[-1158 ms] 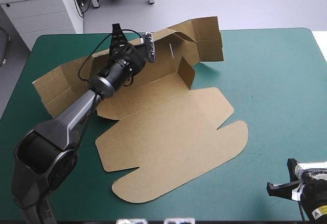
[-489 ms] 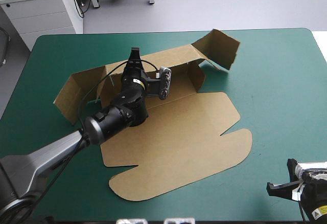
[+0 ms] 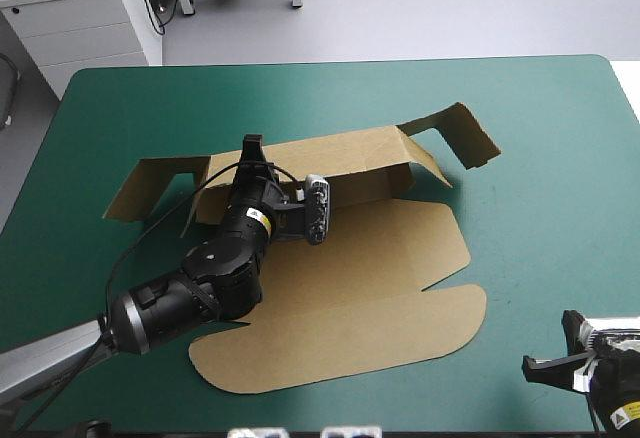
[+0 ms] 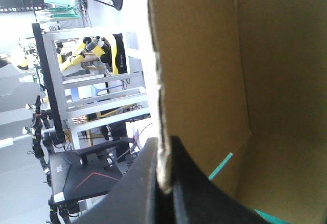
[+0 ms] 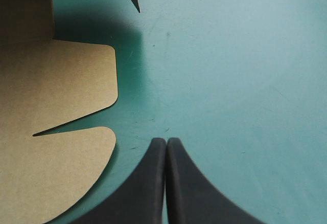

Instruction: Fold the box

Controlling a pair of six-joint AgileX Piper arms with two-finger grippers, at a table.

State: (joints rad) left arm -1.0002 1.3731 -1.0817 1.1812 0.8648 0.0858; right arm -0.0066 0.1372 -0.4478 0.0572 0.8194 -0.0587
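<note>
**Left hand grips box wall as fold takes shape**

The left hand [image 3: 251, 150] is clamped on the top edge of the brown box's [image 3: 350, 288] long rear wall [image 3: 345, 158], holding it upright near the middle of the teal-green surface [image 3: 540, 188]. The wrist view shows the board's edge pinched between its black fingers [image 4: 194, 193]. The wide lid panel [image 3: 400, 338] lies flat toward the near edge. The right end flap [image 3: 468, 134] and left end flap [image 3: 150, 183] hang loose. The right hand [image 5: 166, 150] is closed and empty over bare cover, just beside the lid panel. Done well, this step likely means bringing the wall square along its crease without tearing the pinched edge, and the idle hand is probably needed to steady the base or turn in a flap
</note>
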